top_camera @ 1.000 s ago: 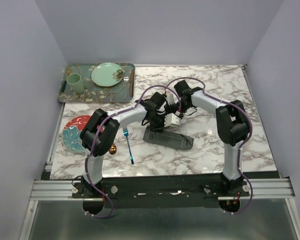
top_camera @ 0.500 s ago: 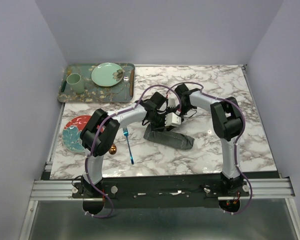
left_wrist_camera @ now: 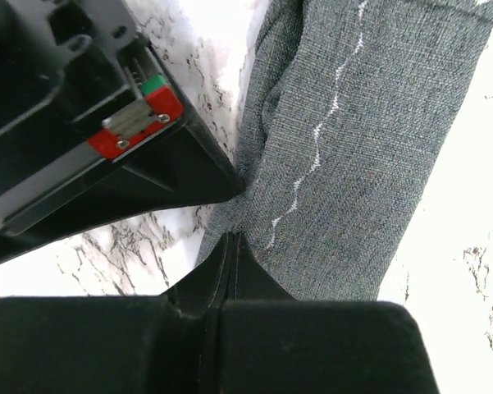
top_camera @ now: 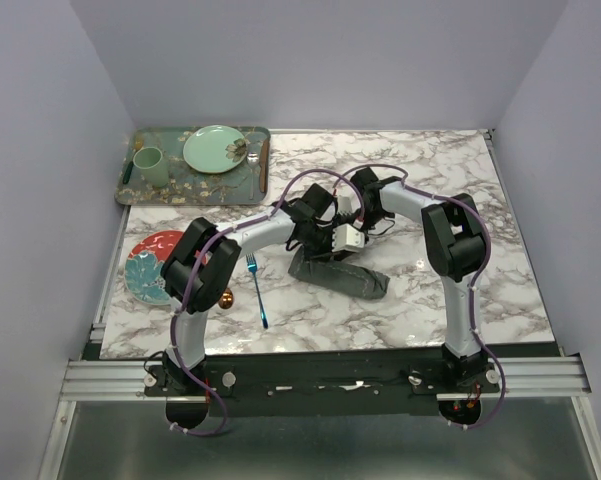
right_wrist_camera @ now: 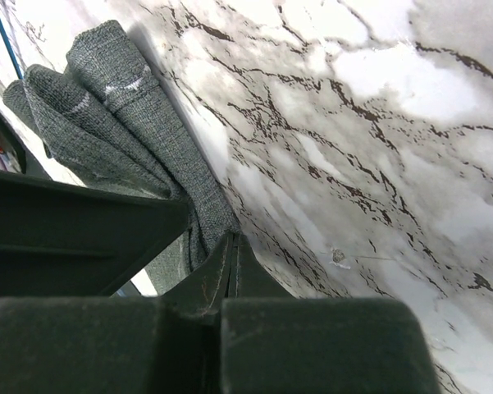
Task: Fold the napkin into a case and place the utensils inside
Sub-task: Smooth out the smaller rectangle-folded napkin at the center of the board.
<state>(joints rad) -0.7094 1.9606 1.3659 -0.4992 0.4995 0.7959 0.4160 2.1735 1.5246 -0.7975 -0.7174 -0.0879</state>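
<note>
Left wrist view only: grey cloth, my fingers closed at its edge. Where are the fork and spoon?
Observer: The fork lies on the table, left of the napkin and clear of it.
Operator: Spoon?
Observer: Only the copper bowl of the spoon shows, beside the left arm, which hides the handle.
Operator: Right gripper?
Observer: The right gripper is shut, with its tip at the napkin's folded edge. I cannot tell whether it pinches cloth.
</note>
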